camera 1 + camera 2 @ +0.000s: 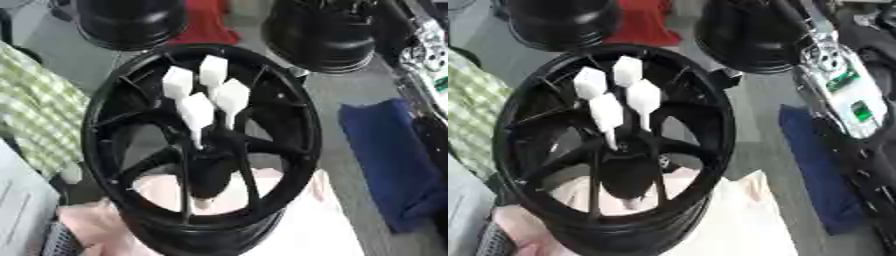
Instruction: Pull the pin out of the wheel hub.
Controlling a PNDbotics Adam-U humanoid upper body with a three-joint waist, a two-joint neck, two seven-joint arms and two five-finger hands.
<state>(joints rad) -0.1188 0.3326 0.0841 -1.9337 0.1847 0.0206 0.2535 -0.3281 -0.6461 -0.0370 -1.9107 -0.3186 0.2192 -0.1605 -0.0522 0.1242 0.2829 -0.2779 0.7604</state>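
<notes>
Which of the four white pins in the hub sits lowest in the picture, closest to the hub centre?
The front-most white pin, below and between the other three. Its thin stem reaches down toward the centre of the black wheel hub.

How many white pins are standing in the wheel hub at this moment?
4, clustered over the black wheel hub centre: upper left pin, top pin, right pin, and nearest pin. Others may be hidden behind the spokes.

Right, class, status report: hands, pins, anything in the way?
Left hand not in view; right hand and arm along right edge. Four white pins upright in black wheel hub. Nothing blocking them.
</notes>
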